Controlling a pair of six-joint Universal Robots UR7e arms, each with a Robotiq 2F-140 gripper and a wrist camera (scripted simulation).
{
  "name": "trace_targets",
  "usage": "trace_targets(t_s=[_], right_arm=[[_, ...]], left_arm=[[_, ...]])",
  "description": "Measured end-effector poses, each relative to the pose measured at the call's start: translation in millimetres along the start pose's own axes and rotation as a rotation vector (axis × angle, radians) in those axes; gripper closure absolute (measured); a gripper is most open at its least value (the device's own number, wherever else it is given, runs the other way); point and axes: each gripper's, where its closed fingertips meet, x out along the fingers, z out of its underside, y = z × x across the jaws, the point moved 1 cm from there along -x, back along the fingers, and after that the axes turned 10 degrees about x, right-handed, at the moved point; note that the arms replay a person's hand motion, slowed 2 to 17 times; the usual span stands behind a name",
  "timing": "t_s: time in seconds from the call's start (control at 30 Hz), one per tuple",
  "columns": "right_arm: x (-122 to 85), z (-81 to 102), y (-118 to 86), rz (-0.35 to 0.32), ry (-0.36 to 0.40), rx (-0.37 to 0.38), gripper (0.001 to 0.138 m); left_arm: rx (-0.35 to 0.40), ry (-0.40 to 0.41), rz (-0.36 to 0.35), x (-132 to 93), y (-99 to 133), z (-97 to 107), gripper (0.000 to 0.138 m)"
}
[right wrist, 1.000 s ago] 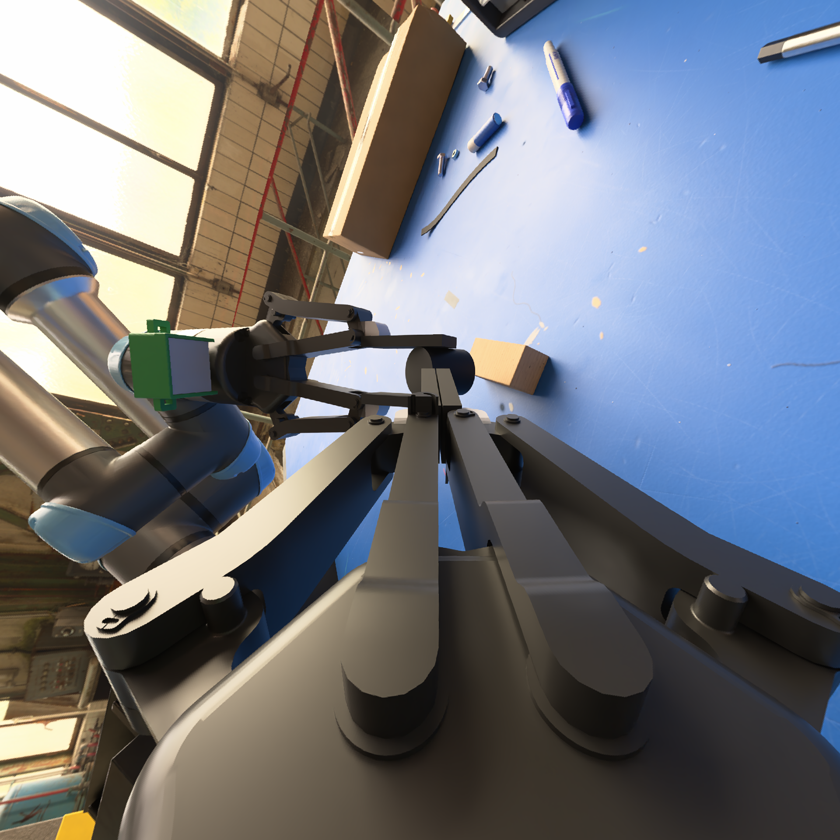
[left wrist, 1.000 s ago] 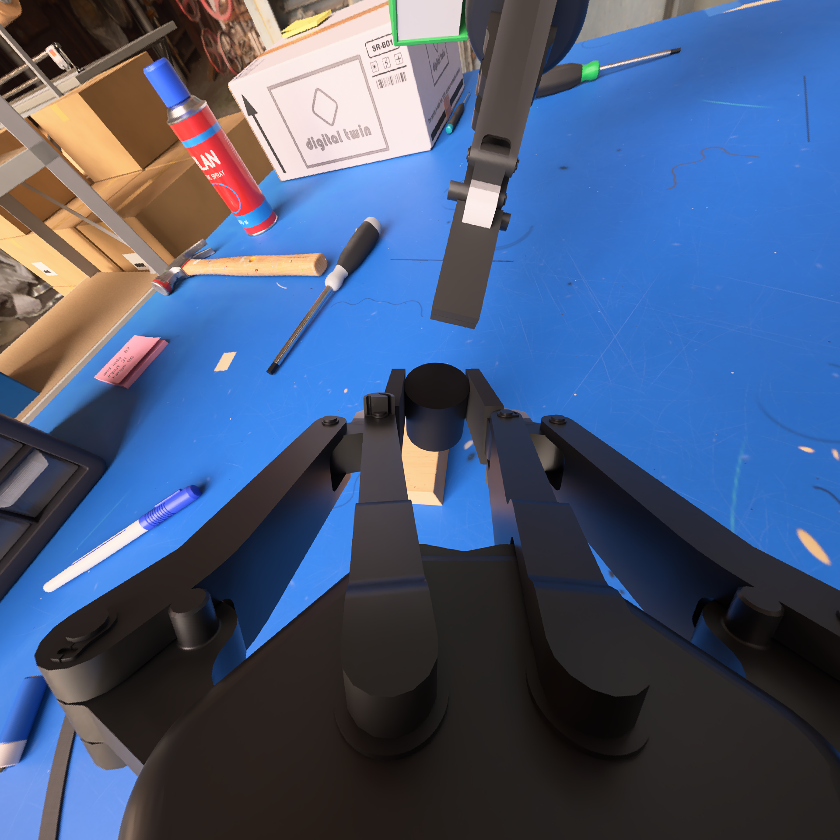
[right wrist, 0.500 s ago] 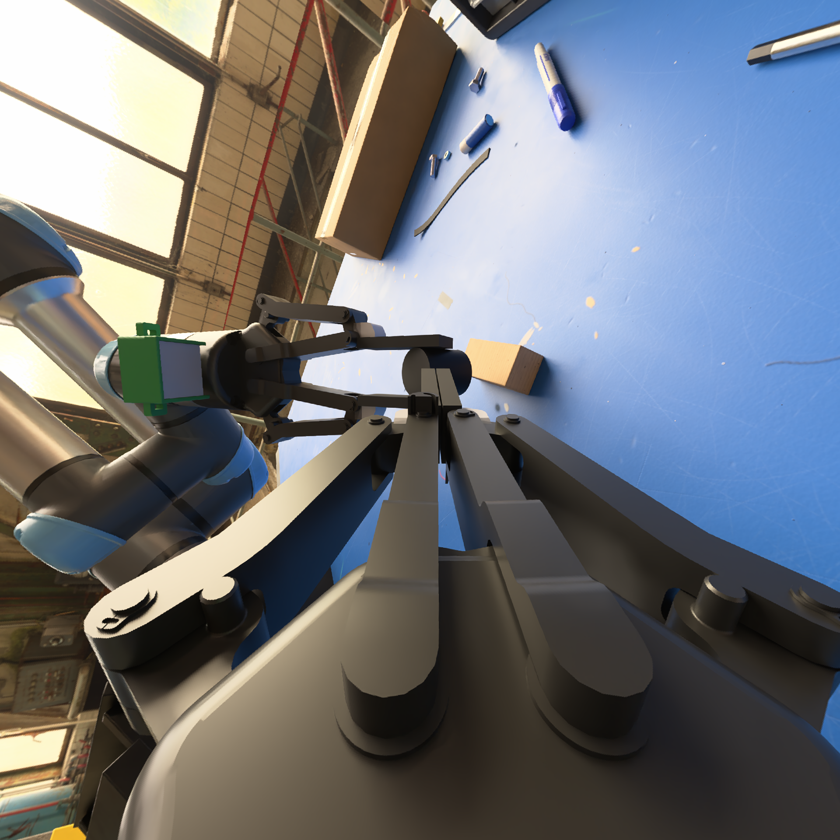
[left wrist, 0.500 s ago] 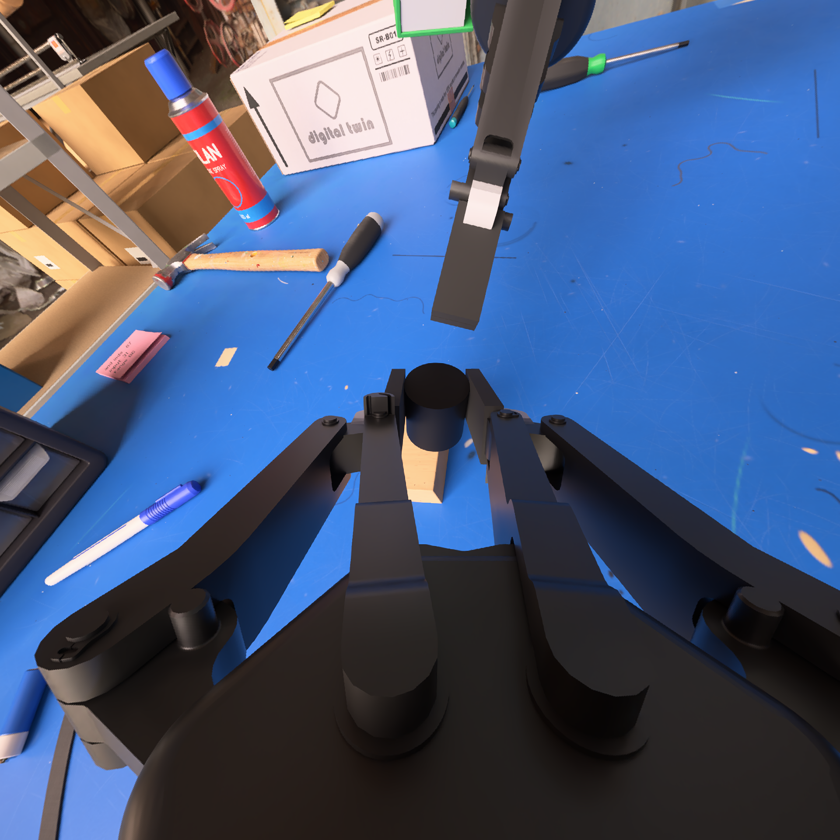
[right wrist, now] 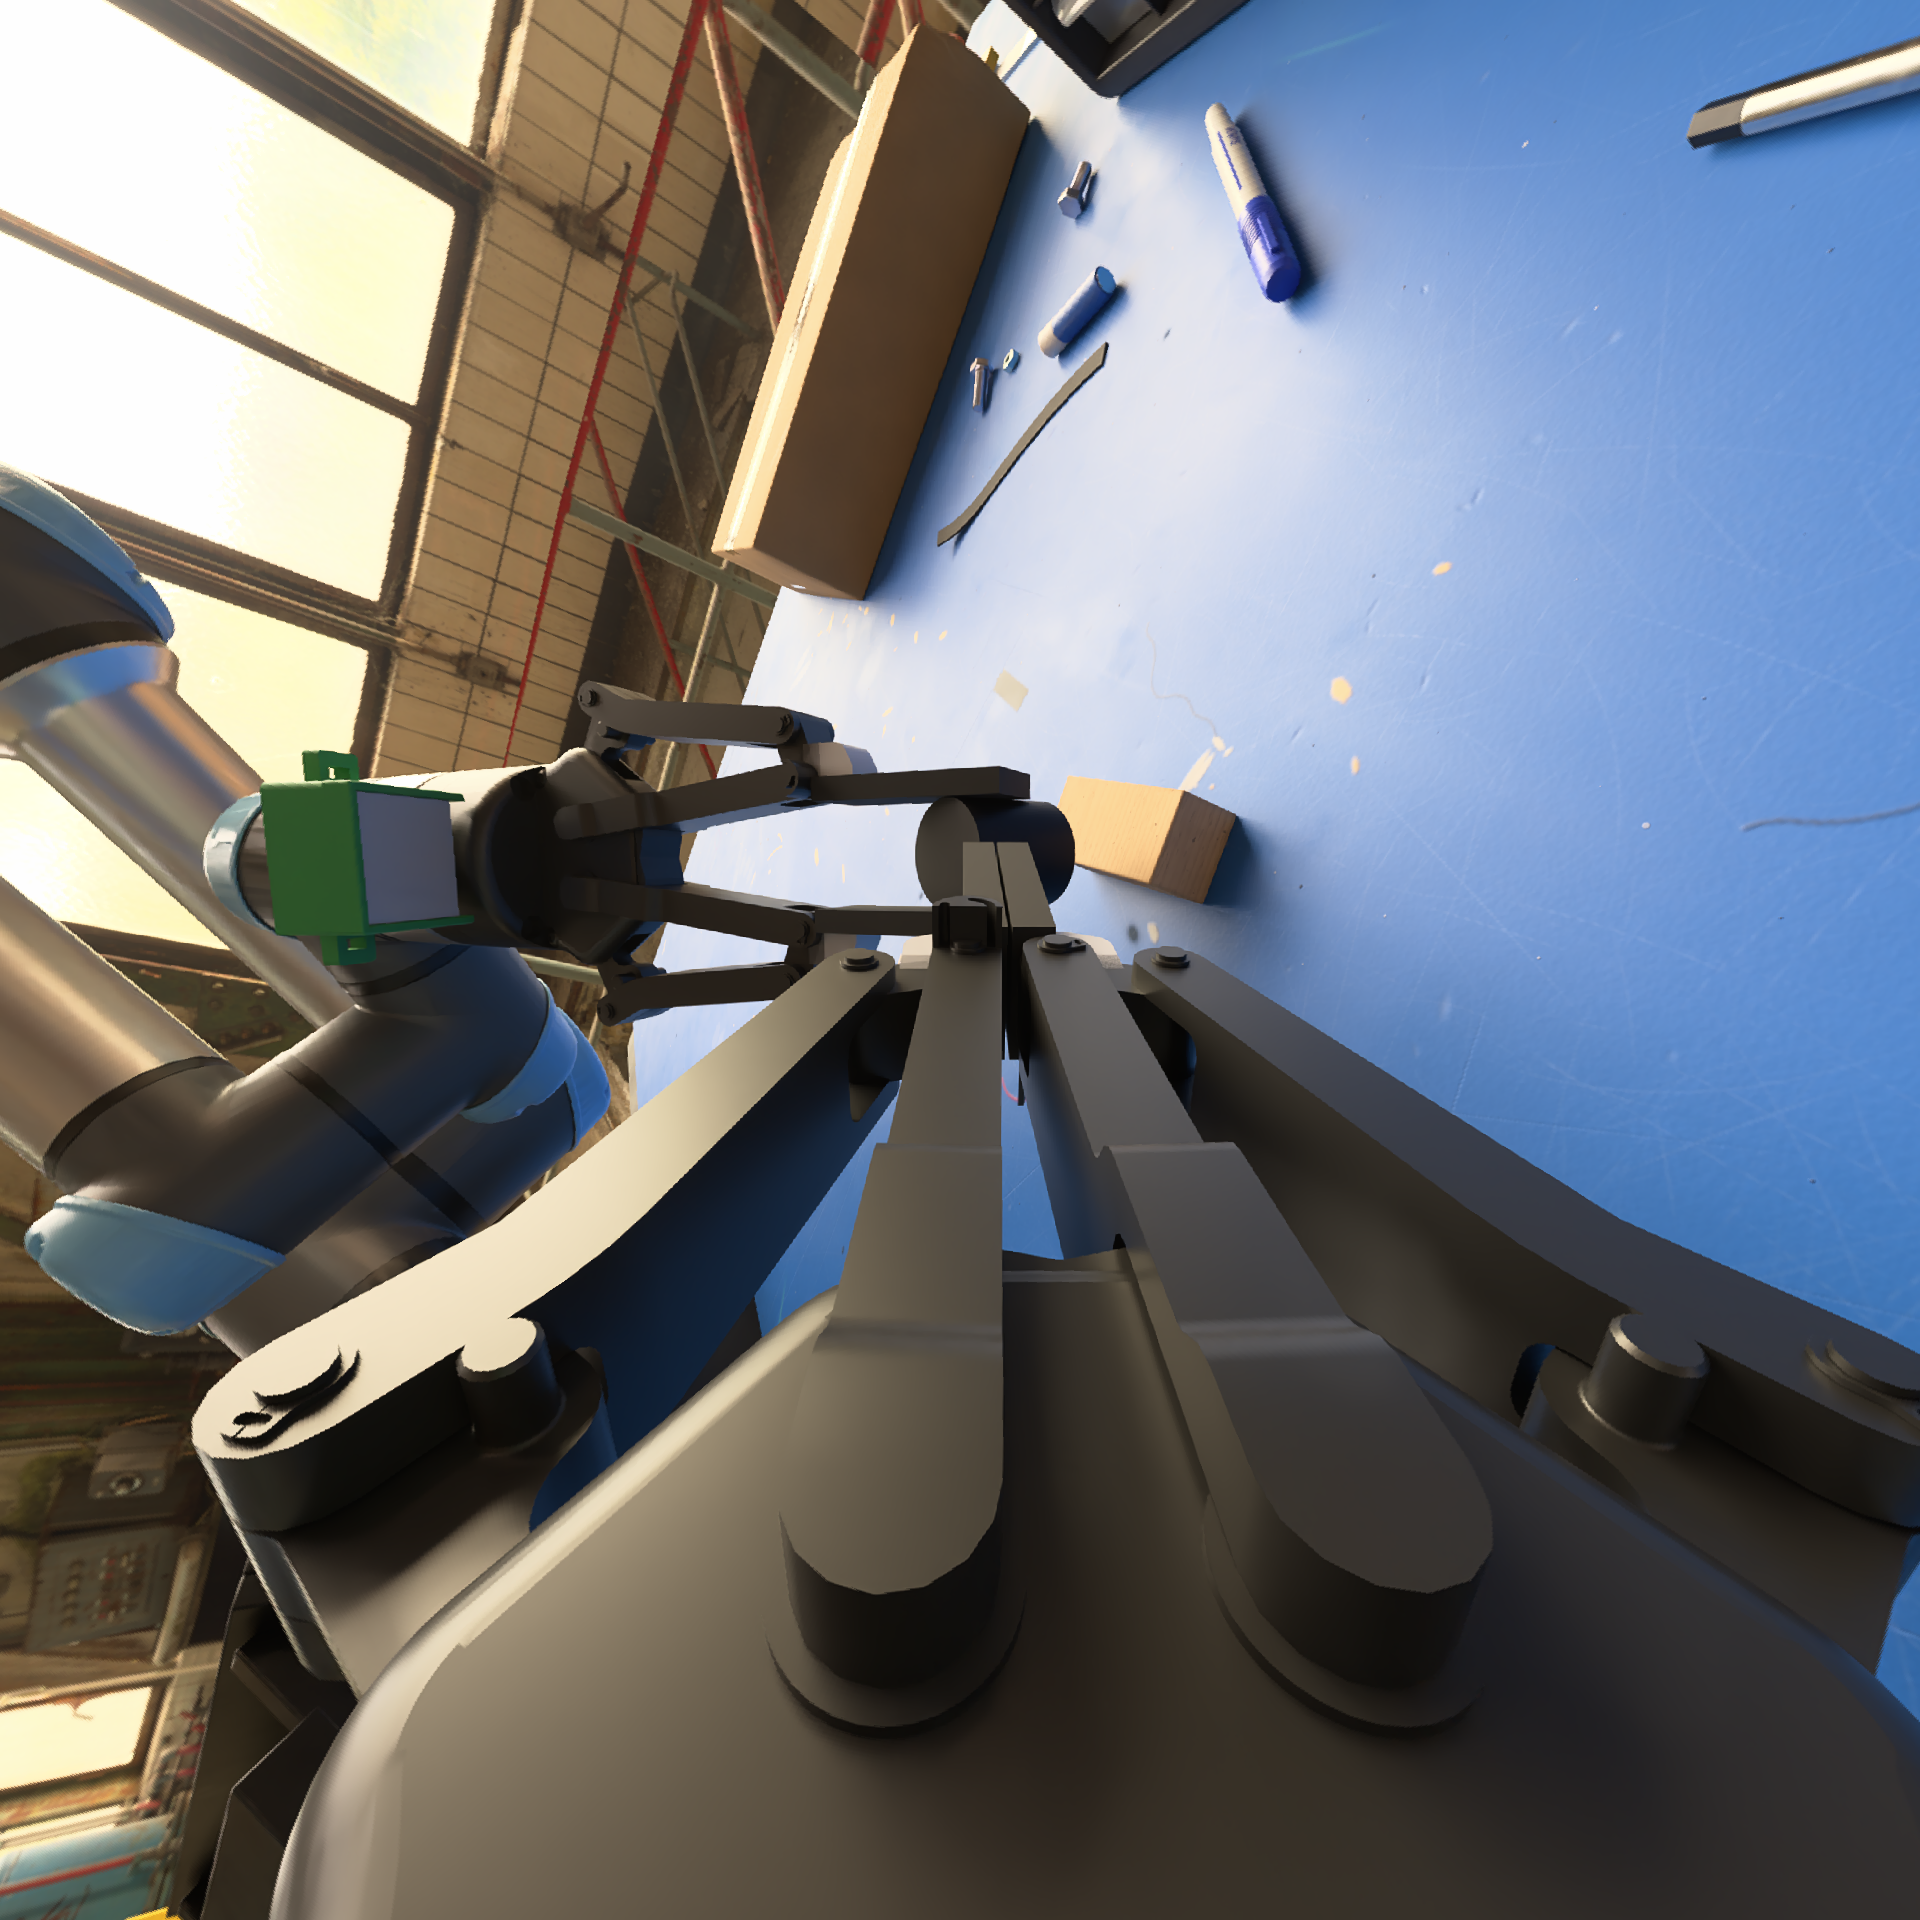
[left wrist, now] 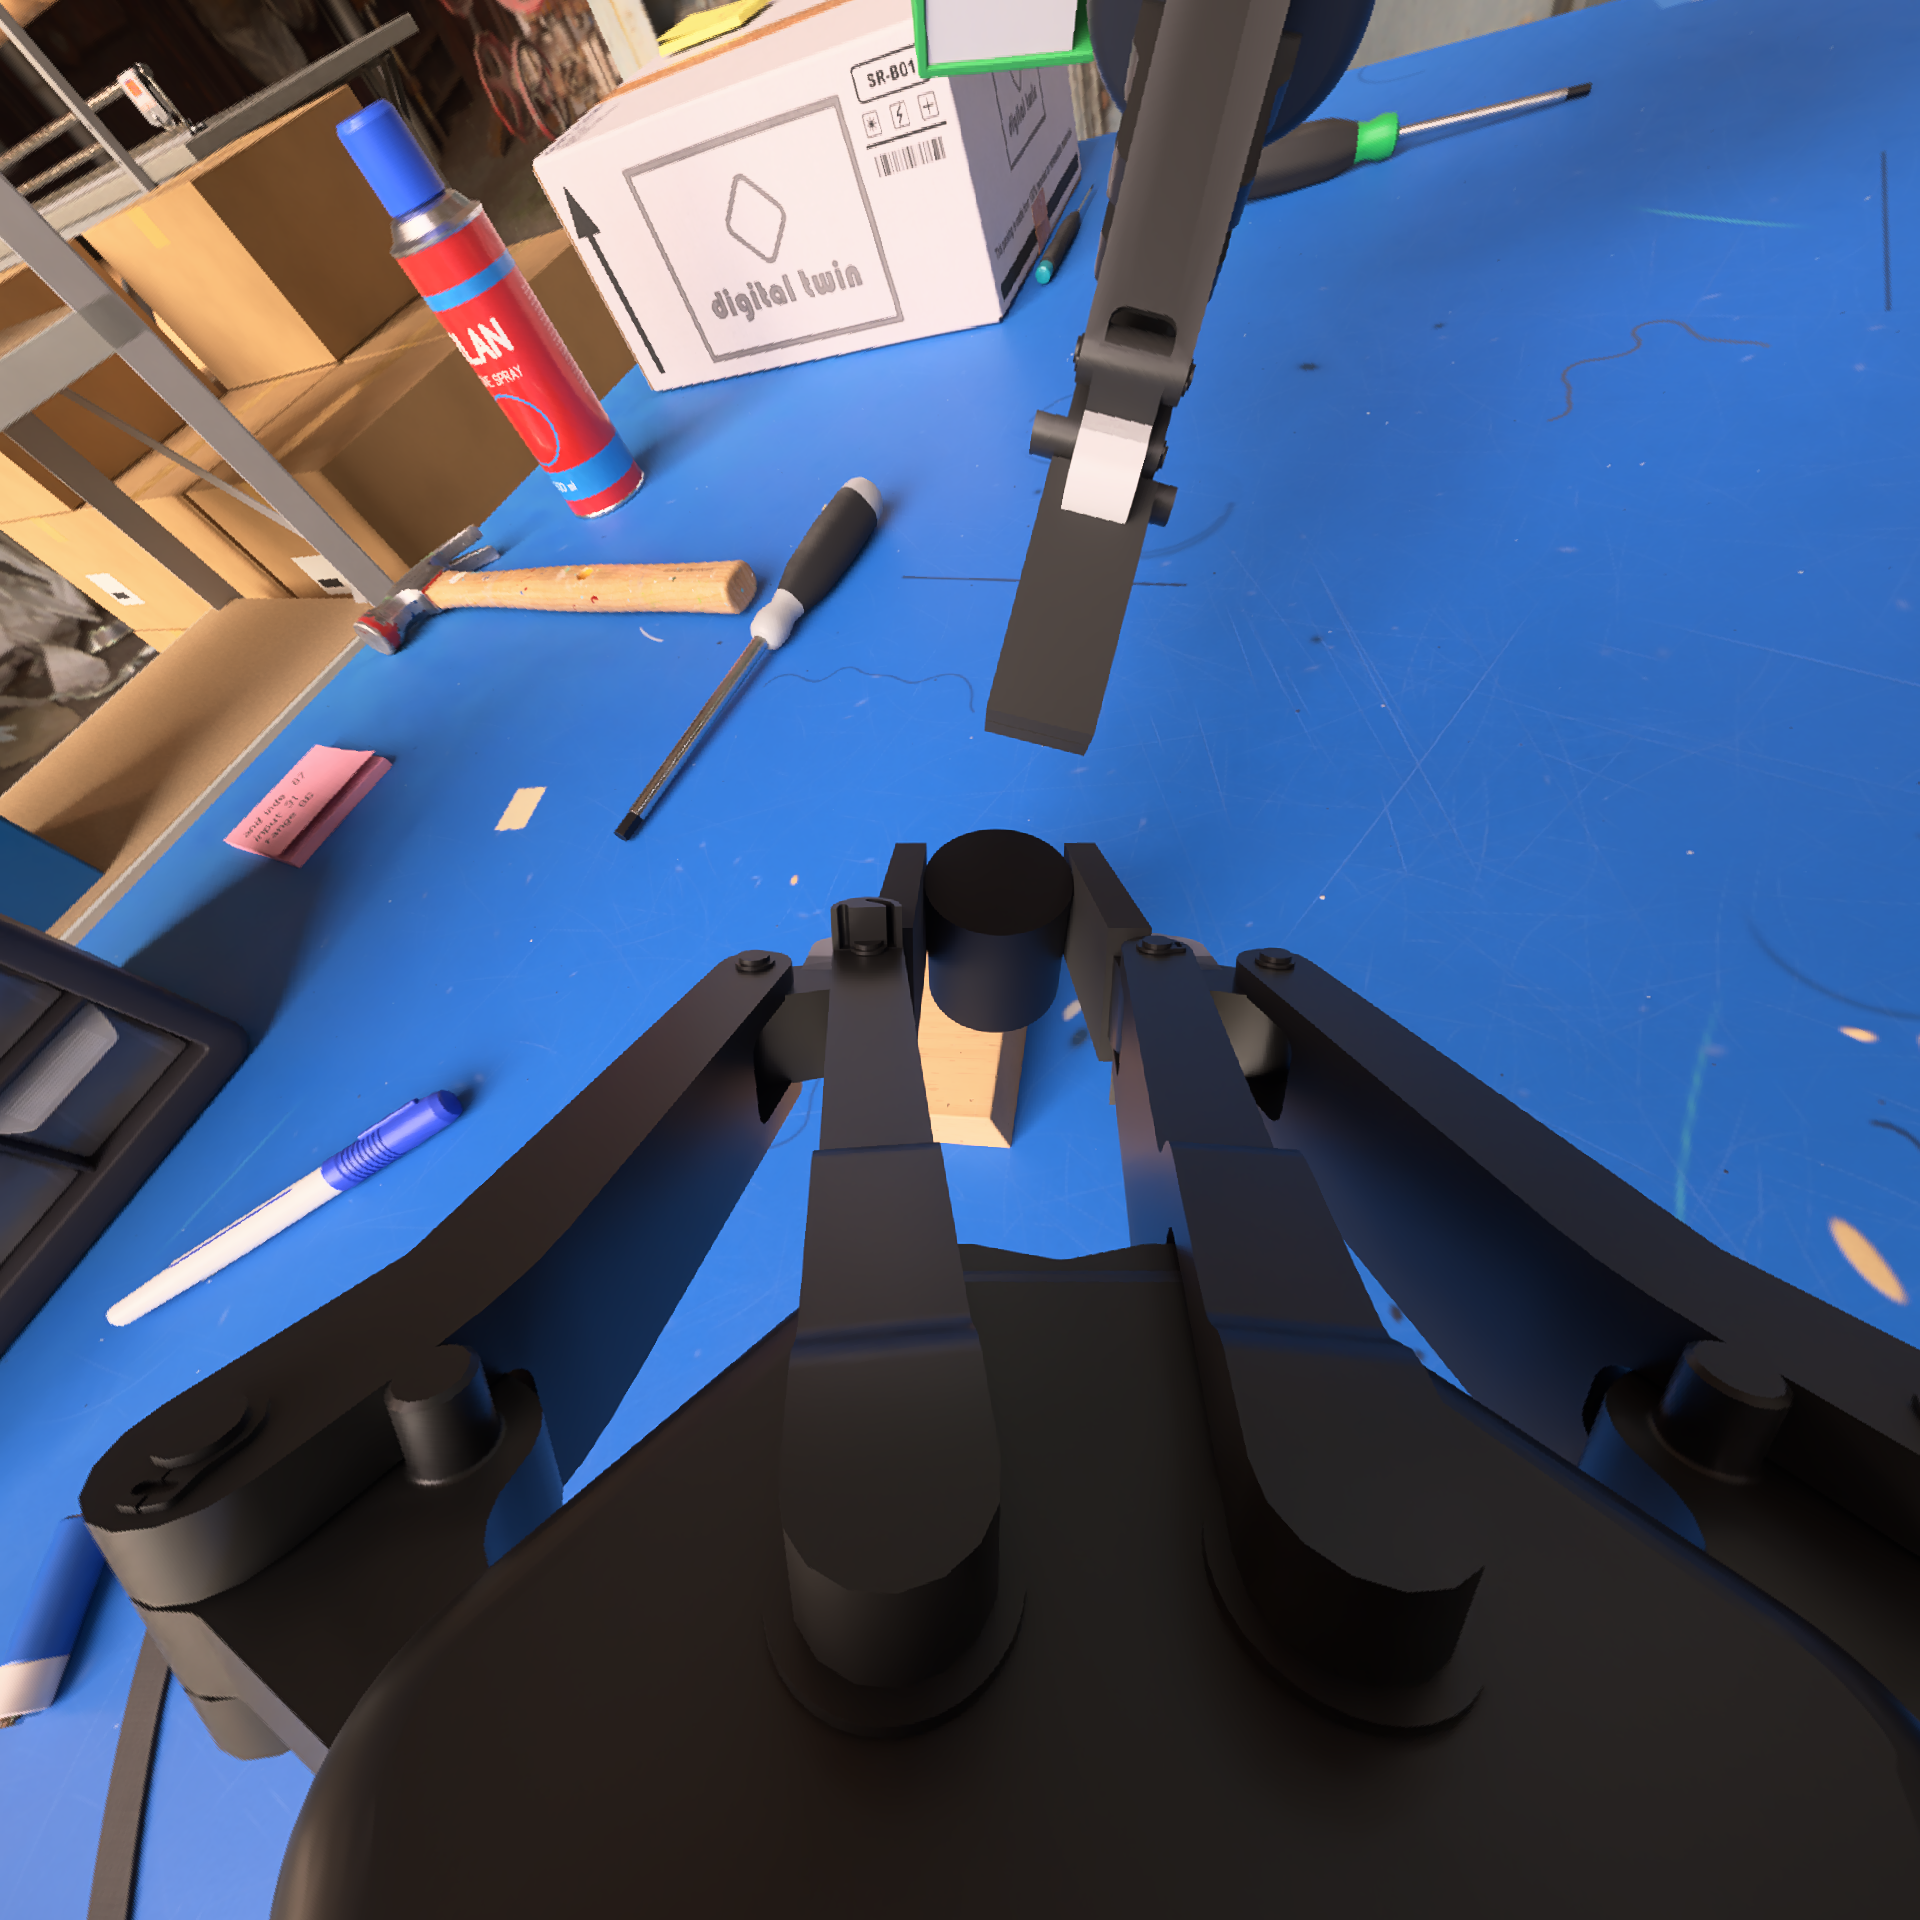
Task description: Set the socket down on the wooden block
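My left gripper [left wrist: 995,883] is shut on the socket [left wrist: 995,935], a short black cylinder held upright between the fingertips. The socket is directly over the wooden block [left wrist: 966,1081], which lies on the blue table. In the right wrist view the socket [right wrist: 1044,821] is at the block's [right wrist: 1143,836] top face, touching or nearly so. My right gripper [right wrist: 997,873] is shut and empty. In the left wrist view it [left wrist: 1039,717] hangs above the table just beyond the socket.
A white carton [left wrist: 810,208], a red spray can [left wrist: 499,322], a hammer [left wrist: 582,587] and a black screwdriver [left wrist: 769,634] lie beyond on the left. A blue marker [left wrist: 281,1205], a pink note [left wrist: 307,800] and a dark tray [left wrist: 62,1091] are at the left.
Almost nothing. My left gripper keeps the socket over the block, and the views have shifted only slightly.
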Motion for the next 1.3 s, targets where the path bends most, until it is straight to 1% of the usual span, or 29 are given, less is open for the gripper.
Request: trace_targets(t_s=[1.3], right_arm=[[1.0, -1.2, 1.1, 0.027, 0.006, 0.008, 0.138]], left_arm=[[0.009, -0.016, -0.034, -0.3, -0.8, 0.8, 0.104]])
